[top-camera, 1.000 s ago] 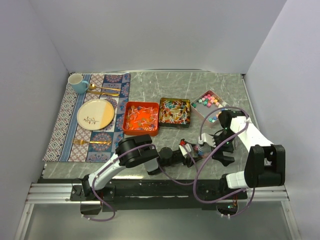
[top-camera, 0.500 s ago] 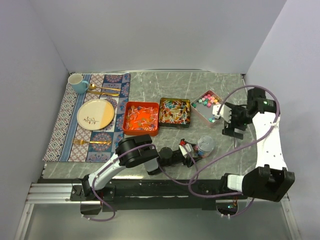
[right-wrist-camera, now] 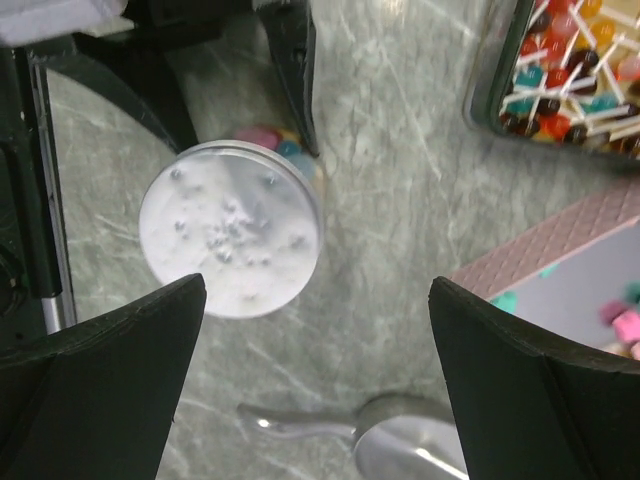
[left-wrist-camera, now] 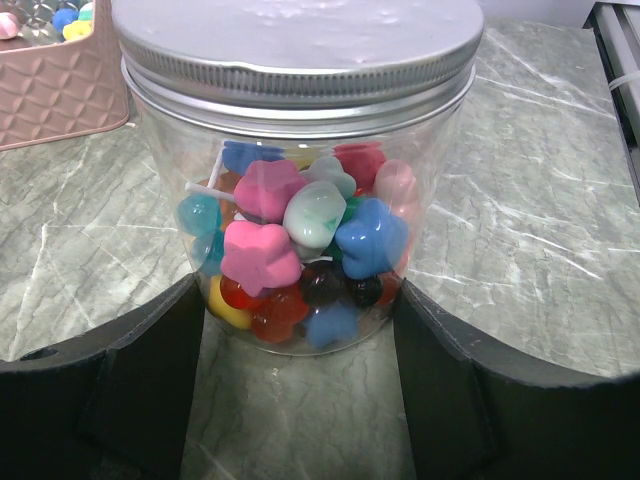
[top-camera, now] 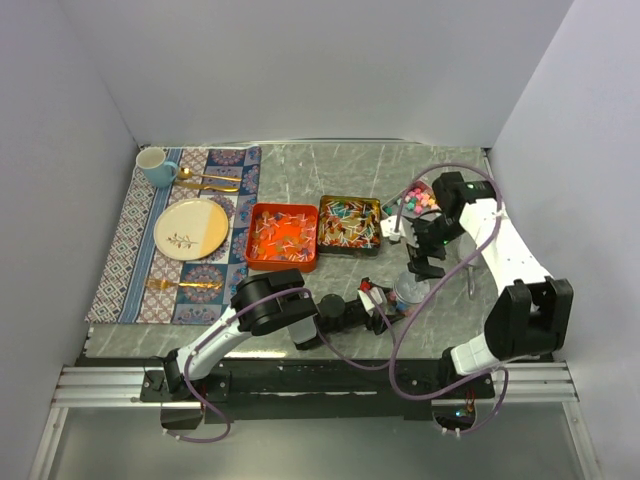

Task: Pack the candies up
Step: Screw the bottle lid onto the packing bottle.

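A clear jar (left-wrist-camera: 300, 150) with a silver screw lid (left-wrist-camera: 300, 45) stands on the marble table, full of pink, blue, green, yellow and red candies (left-wrist-camera: 300, 240). My left gripper (left-wrist-camera: 300, 400) is shut on the jar, with a finger against each side of its base. In the top view the jar (top-camera: 411, 291) sits just right of the left gripper (top-camera: 390, 299). My right gripper (right-wrist-camera: 318, 285) is open and empty above the table, between the jar's lid (right-wrist-camera: 230, 230) and the pink tray (right-wrist-camera: 545, 255) of loose candies (right-wrist-camera: 625, 325). In the top view the right gripper (top-camera: 420, 248) hovers behind the jar.
A metal scoop (right-wrist-camera: 400, 445) lies right of the jar. An orange tray (top-camera: 282, 235) and a dark tin (top-camera: 350, 222) hold stick-wrapped sweets. The pink tray (top-camera: 398, 222) is at the back right. A placemat (top-camera: 125, 240) at left carries a plate (top-camera: 192, 228), mug (top-camera: 155, 167) and gold cutlery (top-camera: 210, 182).
The right arm rose off the jar, swung out to the back right, then came back left over the gap between jar and pink tray. The left gripper and jar stayed put.
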`<state>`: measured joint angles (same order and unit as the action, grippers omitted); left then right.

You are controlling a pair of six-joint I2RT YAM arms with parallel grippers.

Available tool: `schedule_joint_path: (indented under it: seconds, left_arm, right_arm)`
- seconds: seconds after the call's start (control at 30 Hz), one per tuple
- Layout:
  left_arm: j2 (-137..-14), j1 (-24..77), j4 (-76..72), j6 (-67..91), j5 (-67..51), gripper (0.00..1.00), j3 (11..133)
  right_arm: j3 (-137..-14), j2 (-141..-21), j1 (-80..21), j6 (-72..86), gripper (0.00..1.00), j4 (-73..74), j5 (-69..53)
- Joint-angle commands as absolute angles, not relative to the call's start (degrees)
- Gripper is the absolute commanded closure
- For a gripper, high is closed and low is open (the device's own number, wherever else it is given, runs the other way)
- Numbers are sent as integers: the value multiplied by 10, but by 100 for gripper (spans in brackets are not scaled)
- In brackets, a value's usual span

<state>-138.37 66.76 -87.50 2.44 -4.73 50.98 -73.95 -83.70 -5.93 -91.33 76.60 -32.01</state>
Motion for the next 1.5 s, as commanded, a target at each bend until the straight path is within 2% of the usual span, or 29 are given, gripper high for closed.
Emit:
schedule_joint_path:
  seconds: [0.0,0.27,0.63,1.07,1.47]
  left_arm:
    - [-1494,643,-849,16,-19,99,459]
    - [-1494,643,-852,15,-14,99,460]
    - [-1494,640,-831,29,-2,99,467]
    - [-1499,622,-800,62,-9,99,478]
    - [-1499,622,-787,71,-7,99,482]
  right_arm:
    - [-770,-854,-90,-904,0,828,-339]
    - [-703,-839,-144,-880,0,828,-310]
    - [-680,-876,-136,-853,0,827,-244]
    - [-555,-762,-118,-869,0,826,-175]
    - [-485,-730,-66,-867,0,824,-133]
